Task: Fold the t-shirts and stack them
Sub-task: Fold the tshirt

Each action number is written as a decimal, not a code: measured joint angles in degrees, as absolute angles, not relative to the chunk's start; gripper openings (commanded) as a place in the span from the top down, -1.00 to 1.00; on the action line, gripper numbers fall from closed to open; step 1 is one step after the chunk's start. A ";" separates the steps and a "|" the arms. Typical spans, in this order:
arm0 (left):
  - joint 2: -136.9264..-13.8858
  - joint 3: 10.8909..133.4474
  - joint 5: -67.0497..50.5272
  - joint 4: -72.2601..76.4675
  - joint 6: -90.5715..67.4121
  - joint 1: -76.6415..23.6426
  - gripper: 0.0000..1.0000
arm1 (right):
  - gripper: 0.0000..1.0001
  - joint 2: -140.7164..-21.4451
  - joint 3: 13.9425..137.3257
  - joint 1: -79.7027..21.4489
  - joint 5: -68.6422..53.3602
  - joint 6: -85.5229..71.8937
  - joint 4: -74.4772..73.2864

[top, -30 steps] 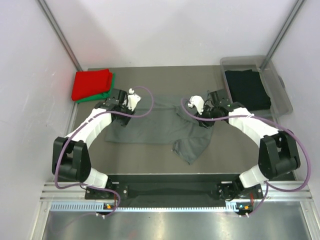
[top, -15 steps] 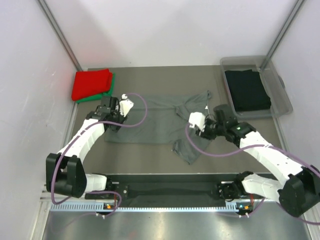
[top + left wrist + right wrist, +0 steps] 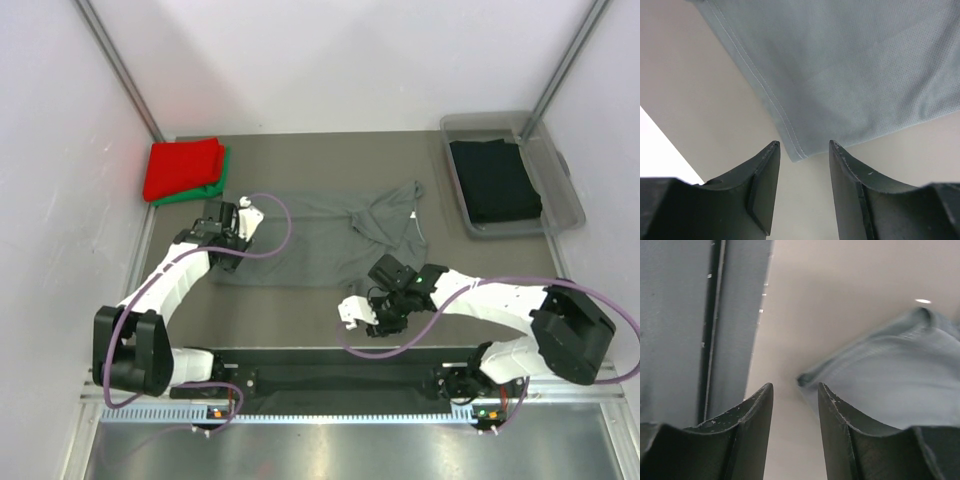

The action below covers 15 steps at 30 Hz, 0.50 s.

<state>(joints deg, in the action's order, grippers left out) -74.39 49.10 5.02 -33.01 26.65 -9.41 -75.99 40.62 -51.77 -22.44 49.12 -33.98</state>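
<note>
The worktop [image 3: 285,312] carries the grey shirt [image 3: 310,240] spread across its middle. It is unfolded, and its right half is bunched. The tub [image 3: 572,208] at the far right corner holds the black shirt [image 3: 495,180]. The red shirt [image 3: 183,166] lies folded on the green shirt [image 3: 207,190] at the far left corner.

The step in hand looks like taking hold of the grey shirt's edges for a fold. The left fingers [image 3: 771,156] are apart and empty, with the stitched hem corner just ahead of the gap. The right fingers [image 3: 765,399] are also apart and empty, and a rounded cloth edge lies just beyond them.

To do it well, each pair should slide on until the cloth sits past the hem stitching, then close. Both should lift together so the shirt stays taut and square.

The overhead view gives the whole layout but hides the fingertips under the wrists. Only the wrist views show the gaps and the cloth edges. The right one is blurred, so I cannot tell which part of the shirt it faces.
</note>
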 measured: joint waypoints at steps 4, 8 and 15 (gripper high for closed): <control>-74.39 48.45 5.28 -33.01 26.41 -9.30 0.02 | 0.18 -77.91 40.62 -52.86 -21.85 49.39 -34.00; -74.39 48.42 5.43 -32.97 26.28 -8.84 0.02 | 0.18 -78.43 40.62 -52.86 -20.93 49.45 -33.91; -74.35 48.40 5.43 -32.97 26.26 -8.21 0.02 | 0.42 -79.15 40.62 -52.88 -19.03 49.45 -32.80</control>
